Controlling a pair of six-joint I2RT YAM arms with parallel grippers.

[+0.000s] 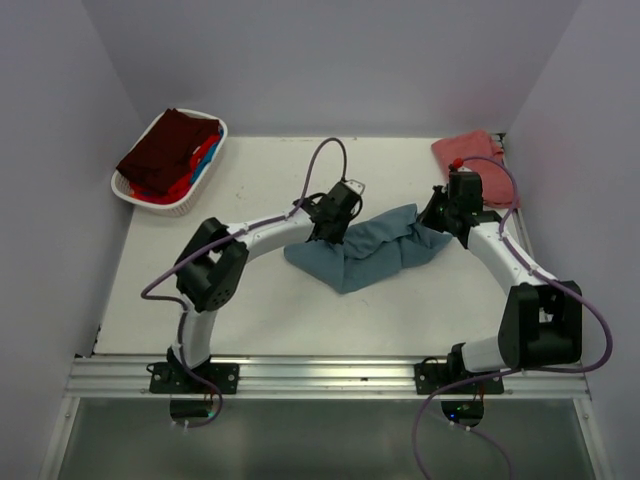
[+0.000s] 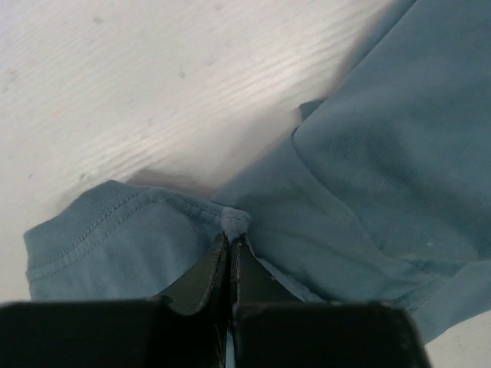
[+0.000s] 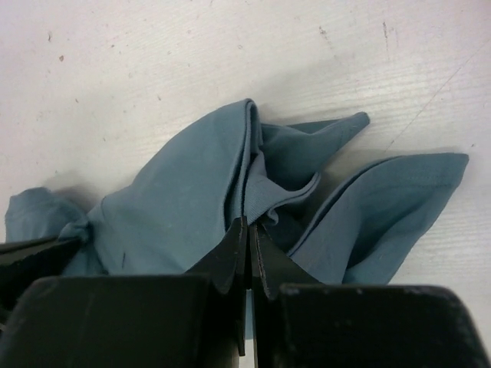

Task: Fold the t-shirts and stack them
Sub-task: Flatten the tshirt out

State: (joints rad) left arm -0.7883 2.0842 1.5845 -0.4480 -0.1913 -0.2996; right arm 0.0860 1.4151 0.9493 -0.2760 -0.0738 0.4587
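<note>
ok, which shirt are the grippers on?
The slate-blue t-shirt crumpled mid-table. The salmon t-shirt lies at the far right; the other t-shirts sit in the basket.

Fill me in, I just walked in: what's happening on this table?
A crumpled teal-blue t-shirt lies mid-table. The robot's left gripper is shut on its left edge, the right gripper shut on its right end. A salmon-red shirt lies at the far right corner, and a white basket at the far left holds more shirts, dark maroon on top.

bright even light, soft shadows, wrist views slightly blurred.
</note>
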